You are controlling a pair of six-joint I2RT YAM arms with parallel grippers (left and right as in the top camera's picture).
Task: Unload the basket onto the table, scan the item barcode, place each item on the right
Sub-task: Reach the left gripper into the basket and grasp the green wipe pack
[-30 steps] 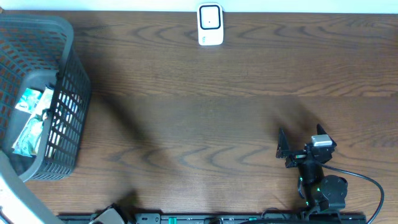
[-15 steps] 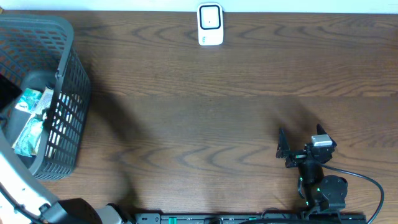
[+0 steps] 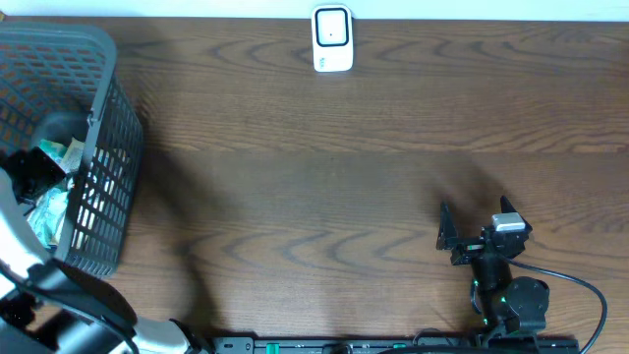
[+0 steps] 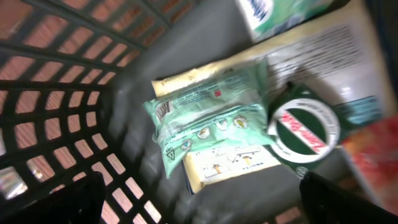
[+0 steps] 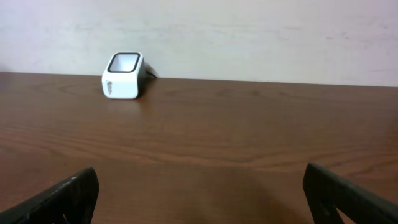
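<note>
Packet (image 4: 211, 134) in green wrapping lies on top of a cream packet in the basket (image 4: 56, 93), just ahead of my left pincer (image 4: 202, 198), in line with the gap between its fingers, untouched. That pincer is spread wide and holds nothing. My right pincer (image 5: 199, 196), well apart over the table (image 5: 205, 143), gapes empty too, facing the scanner (image 5: 123, 76).

A dark wood-grain table (image 3: 344, 147) meets a plain pale wall (image 5: 249, 31).
</note>
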